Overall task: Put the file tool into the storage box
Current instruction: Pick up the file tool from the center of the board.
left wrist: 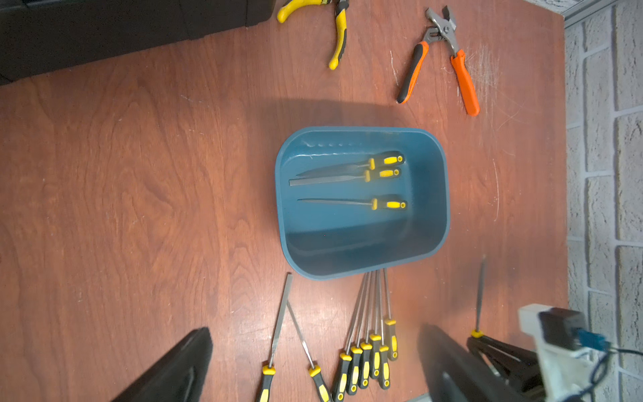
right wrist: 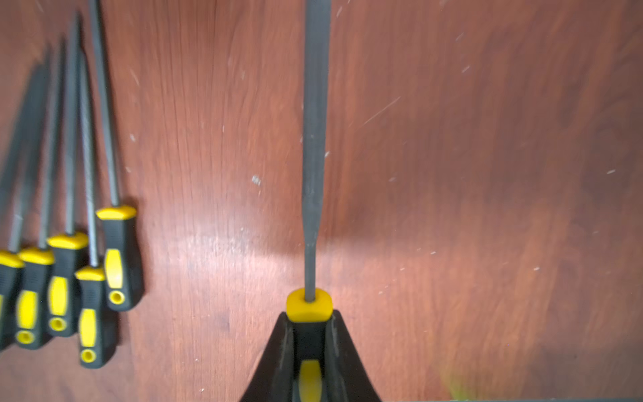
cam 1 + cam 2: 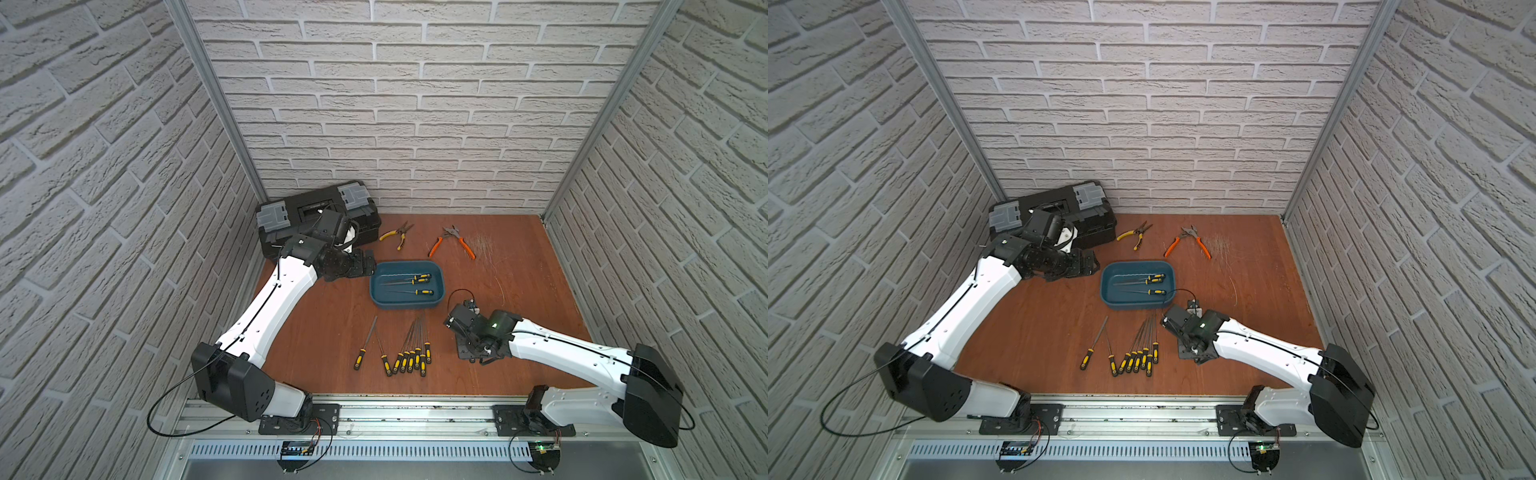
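The teal storage box (image 3: 405, 304) (image 3: 1136, 305) (image 1: 348, 254) sits mid-table with three yellow-and-black files (image 3: 415, 282) (image 1: 351, 177) lying in it. My right gripper (image 2: 309, 318) (image 3: 471, 355) is shut on the handle of another file tool (image 2: 315, 139) (image 1: 481, 296), held just above the wood in front of the box's right corner. The right wrist hides this file in both top views. My left gripper (image 1: 315, 334) (image 3: 371, 266) hovers open and empty just left of the box. Several more files (image 3: 409, 359) (image 3: 1138, 359) (image 2: 69, 278) lie in a row in front of the box.
A black toolbox (image 3: 320, 208) with grey latches stands at the back left corner. Yellow pliers (image 3: 395, 235) and orange-handled pliers (image 3: 453, 241) lie behind the box. Two separate files (image 3: 361, 353) lie left of the row. Brick walls close in three sides.
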You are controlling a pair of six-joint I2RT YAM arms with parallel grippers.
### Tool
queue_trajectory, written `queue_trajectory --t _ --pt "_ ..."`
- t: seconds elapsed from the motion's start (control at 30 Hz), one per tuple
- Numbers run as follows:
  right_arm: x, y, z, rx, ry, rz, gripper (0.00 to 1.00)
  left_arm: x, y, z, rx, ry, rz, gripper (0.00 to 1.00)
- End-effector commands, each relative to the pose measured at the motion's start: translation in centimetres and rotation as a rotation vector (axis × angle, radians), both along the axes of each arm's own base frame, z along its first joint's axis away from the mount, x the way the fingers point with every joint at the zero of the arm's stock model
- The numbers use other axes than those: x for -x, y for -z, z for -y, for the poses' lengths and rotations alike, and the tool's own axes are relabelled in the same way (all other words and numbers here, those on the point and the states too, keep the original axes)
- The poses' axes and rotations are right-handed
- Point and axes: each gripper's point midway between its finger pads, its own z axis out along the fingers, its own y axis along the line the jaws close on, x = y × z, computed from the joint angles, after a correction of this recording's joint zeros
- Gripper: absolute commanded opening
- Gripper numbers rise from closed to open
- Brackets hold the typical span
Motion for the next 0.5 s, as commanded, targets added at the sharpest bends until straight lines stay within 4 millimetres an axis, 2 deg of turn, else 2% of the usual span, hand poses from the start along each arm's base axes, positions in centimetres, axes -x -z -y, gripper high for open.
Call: queue_trajectory --t 0.0,0.1,0.3,0.47 --pt "-2.0 -2.9 0.5 -0.031 -0.068 0.072 0.11 -1.8 -0.7 -0.6 0.043 -0.057 0.042 0.98" --pt "-3.9 -5.0 0.5 -0.085 -0.129 0.094 0.11 -3.1 -1.2 -0.8 0.114 -0.092 0.038 0.98" --pt "-8.2 -8.9 -1.2 -0.148 -0.325 0.113 0.09 -4.3 -1.8 -0.7 0.120 -0.100 0.027 0.98" --pt "-11.7 -10.6 -3.3 -0.134 -0.520 0.083 0.08 -4.3 -1.6 -0.6 0.171 -0.153 -0.003 0.98"
